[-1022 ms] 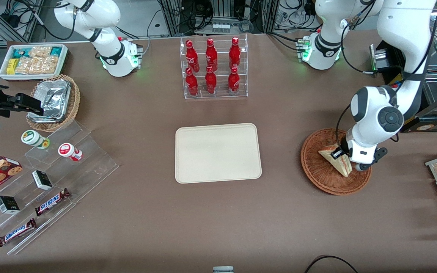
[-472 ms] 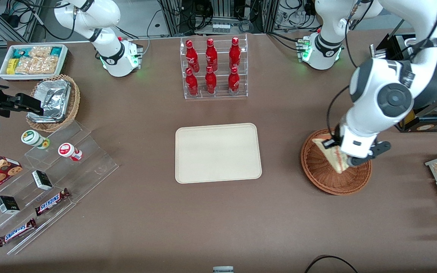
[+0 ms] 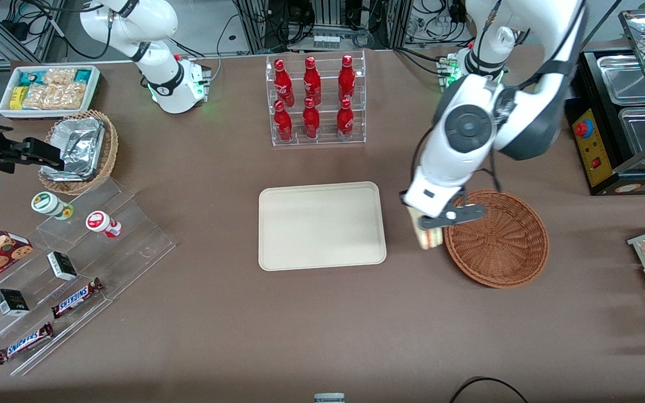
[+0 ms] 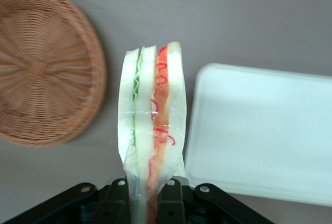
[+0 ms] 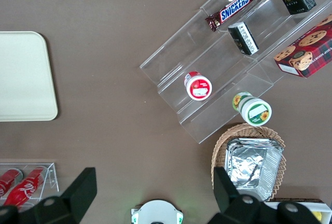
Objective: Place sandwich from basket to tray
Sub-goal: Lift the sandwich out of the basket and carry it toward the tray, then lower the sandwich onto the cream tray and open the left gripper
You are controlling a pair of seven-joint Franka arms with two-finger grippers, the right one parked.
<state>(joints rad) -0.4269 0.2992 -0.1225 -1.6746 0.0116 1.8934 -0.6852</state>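
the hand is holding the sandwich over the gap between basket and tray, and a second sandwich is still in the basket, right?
Not quite. The hand does hold the sandwich over the gap between basket and tray, but the basket is empty, as the front view shows.

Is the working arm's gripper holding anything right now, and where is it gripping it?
Yes. The gripper holds the sandwich, pinched across its bread faces at one end, above the table between the basket and the tray.
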